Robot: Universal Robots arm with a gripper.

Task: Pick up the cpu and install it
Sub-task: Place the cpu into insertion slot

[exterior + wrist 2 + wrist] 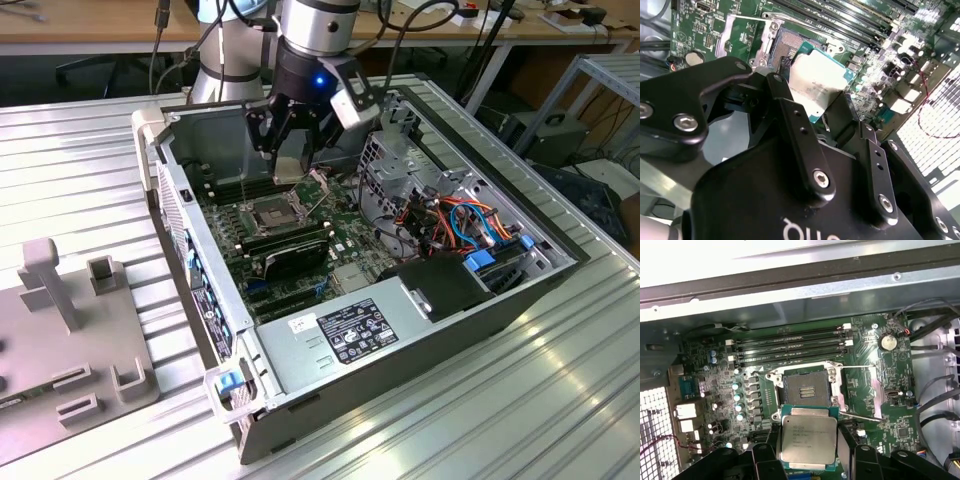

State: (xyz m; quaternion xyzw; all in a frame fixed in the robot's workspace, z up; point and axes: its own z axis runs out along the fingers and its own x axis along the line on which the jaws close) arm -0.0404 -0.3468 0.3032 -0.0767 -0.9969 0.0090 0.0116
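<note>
The cpu (807, 437), a small square chip with a dull silver top and a green edge, is held between my gripper's black fingers (771, 452). My gripper (290, 152) hangs inside the open computer case, shut on the cpu (817, 80). The chip hovers just beside and above the open socket (806, 389), apart from it. The socket's (788, 50) metal frame is swung open and its contact field is bare. In the exterior view the socket (272, 210) lies on the green motherboard (345, 215) below the gripper.
The case wall (175, 200) rises at the exterior view's left. Black memory sticks (290, 248) lie near the socket. Orange and blue cables (455, 215) and a drive cage fill the right. The power supply (350, 335) is in front. A grey fixture (60, 330) sits outside on the table.
</note>
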